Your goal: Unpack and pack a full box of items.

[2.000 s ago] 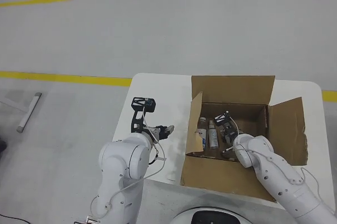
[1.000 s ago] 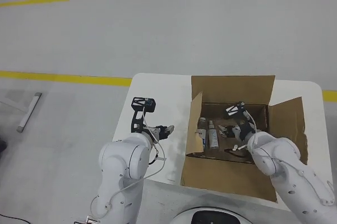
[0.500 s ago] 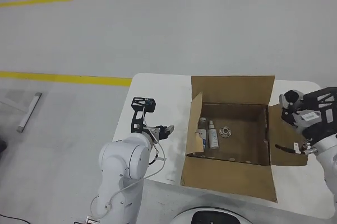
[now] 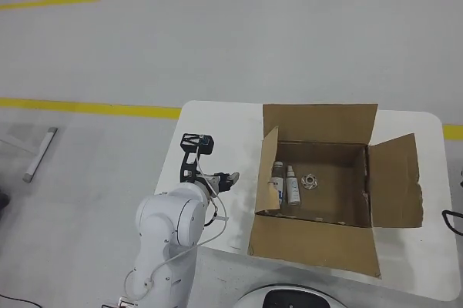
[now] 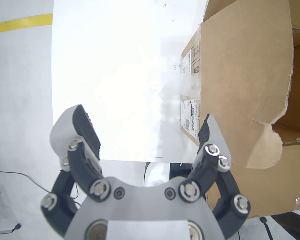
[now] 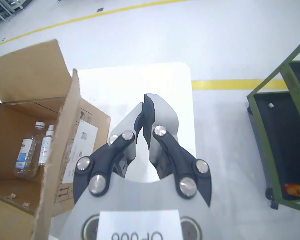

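An open cardboard box (image 4: 320,122) stands on the white table (image 4: 216,123). On its floor, by the left wall, lie a clear bottle with a blue label (image 4: 276,181) and a white spray bottle (image 4: 292,185), with a small grey ring-shaped item (image 4: 309,182) beside them. My left gripper (image 4: 225,179) hangs open and empty left of the box (image 5: 245,76); its own view shows it (image 5: 145,123) over bare table. My right gripper (image 6: 147,102) is shut on nothing, above the table's right end, beyond the box (image 6: 27,76). The clear bottle (image 6: 25,151) and the spray bottle (image 6: 46,146) lie inside.
The box's right flap (image 4: 397,181) folds outward over the table. A green cart (image 6: 285,131) stands on the floor right of the table, with an orange item (image 6: 296,189) in it. Bare table surface (image 5: 115,63) lies left of the box.
My right arm has come up out of the box and swung away to the right, almost leaving the top view. The ring-shaped item stays on the box floor. The left arm has not moved.
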